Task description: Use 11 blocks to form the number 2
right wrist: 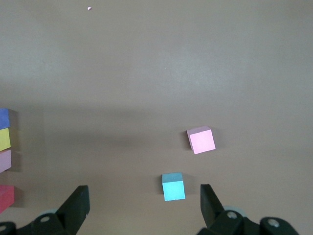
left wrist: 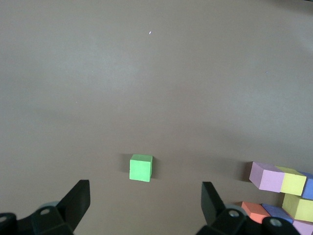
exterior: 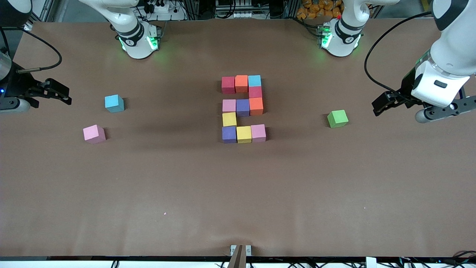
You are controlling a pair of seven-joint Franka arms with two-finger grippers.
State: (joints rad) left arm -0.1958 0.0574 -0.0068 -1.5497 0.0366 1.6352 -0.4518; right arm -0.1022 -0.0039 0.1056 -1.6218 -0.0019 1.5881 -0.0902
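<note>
Several touching blocks form a blocky number 2 (exterior: 243, 107) in the middle of the table. Its top row is red (exterior: 228, 85), orange (exterior: 241, 83) and light blue (exterior: 254, 80); its bottom row is purple, yellow and pink. My left gripper (exterior: 383, 104) hangs open and empty over the left arm's end of the table, beside a green cube (exterior: 337, 118). In the left wrist view, the green cube (left wrist: 141, 168) lies just ahead of the open gripper (left wrist: 145, 203). My right gripper (exterior: 59, 93) hangs open and empty over the right arm's end.
A loose light blue cube (exterior: 114, 103) and a loose pink cube (exterior: 94, 134) lie toward the right arm's end. The right wrist view shows the light blue cube (right wrist: 173, 186) and the pink cube (right wrist: 201, 140) ahead of the fingers. Bare brown table (exterior: 238, 193) stretches toward the front camera.
</note>
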